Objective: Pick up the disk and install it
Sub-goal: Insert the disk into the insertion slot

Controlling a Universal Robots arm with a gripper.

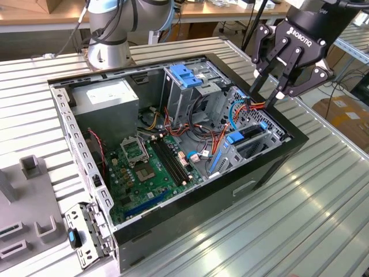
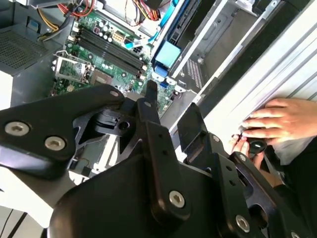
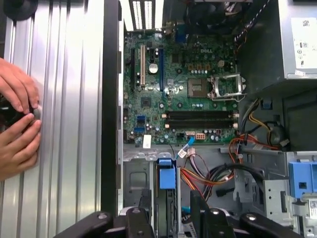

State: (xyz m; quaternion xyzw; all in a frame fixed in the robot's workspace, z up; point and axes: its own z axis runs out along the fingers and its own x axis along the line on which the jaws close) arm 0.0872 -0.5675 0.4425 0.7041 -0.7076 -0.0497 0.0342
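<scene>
The disk (image 1: 249, 140) sits edge-up in the drive bay at the near-right corner of the open computer case (image 1: 242, 190), with blue rail tabs at its ends. In the first wrist view the disk (image 3: 167, 210) lies below a blue tab, and in the second wrist view its blue tab (image 2: 168, 53) shows beyond the fingers. My black gripper (image 1: 266, 96) hangs just above and behind that bay, open and holding nothing. Its gap shows in both wrist views (image 2: 171, 101) (image 3: 171, 210).
Inside the case are a green motherboard (image 1: 147, 167), a grey power-supply box (image 1: 106, 98), a metal cage with a light-blue top (image 1: 187, 75) and loose red and blue cables (image 1: 230, 112). A person's hands (image 3: 17, 124) (image 2: 282, 121) hold a small black part on the ribbed table beside the case. A grey fixture (image 1: 29, 202) stands at the exterior view's left.
</scene>
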